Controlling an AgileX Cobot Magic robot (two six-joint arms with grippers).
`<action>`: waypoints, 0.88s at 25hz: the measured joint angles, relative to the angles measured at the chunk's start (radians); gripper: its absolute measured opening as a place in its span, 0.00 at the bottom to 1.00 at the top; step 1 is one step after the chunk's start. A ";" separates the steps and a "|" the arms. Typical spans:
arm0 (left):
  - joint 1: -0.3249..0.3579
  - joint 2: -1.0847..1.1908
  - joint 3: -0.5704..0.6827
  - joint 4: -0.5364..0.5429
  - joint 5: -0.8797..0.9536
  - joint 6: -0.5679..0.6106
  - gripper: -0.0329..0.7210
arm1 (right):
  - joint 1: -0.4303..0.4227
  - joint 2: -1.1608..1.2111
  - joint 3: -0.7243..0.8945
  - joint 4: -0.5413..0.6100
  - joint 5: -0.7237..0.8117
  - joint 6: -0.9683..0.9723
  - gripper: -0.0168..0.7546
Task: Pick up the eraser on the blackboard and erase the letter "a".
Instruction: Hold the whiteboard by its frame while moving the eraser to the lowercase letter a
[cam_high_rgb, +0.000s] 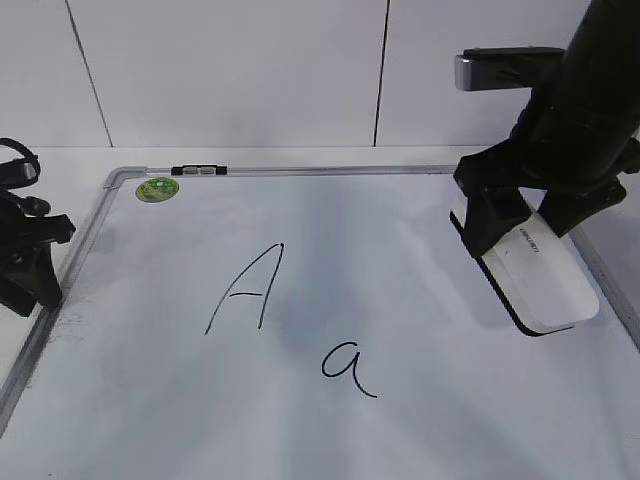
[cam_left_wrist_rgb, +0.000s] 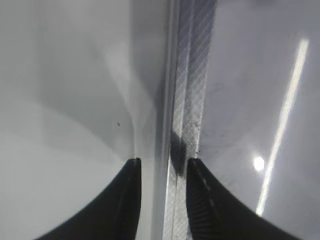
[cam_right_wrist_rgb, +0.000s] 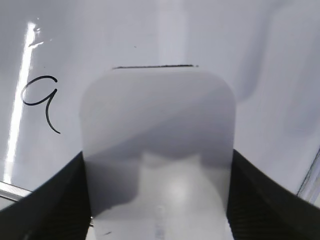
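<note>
R claw is clamped on the eraser, fingers on its two long sides; eraser tilted, far end sticking out past the claw, over the right part of the whiteboard; can't tell if its low end touches the board. Letter "a" sits well to the claw's left and nearer the camera; capital "A" further left again. L claw w/ fingers apart, straddling the board's left frame rail, gripping nothing.
</note>
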 joint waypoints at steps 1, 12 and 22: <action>0.000 0.007 0.000 -0.001 -0.004 0.003 0.35 | 0.000 0.002 0.000 0.000 0.000 0.000 0.71; 0.000 0.017 -0.002 -0.017 -0.014 0.012 0.22 | 0.000 0.023 -0.002 0.002 0.000 -0.008 0.71; 0.000 0.017 -0.002 -0.022 -0.014 0.020 0.09 | 0.000 0.023 -0.002 0.002 0.000 -0.008 0.71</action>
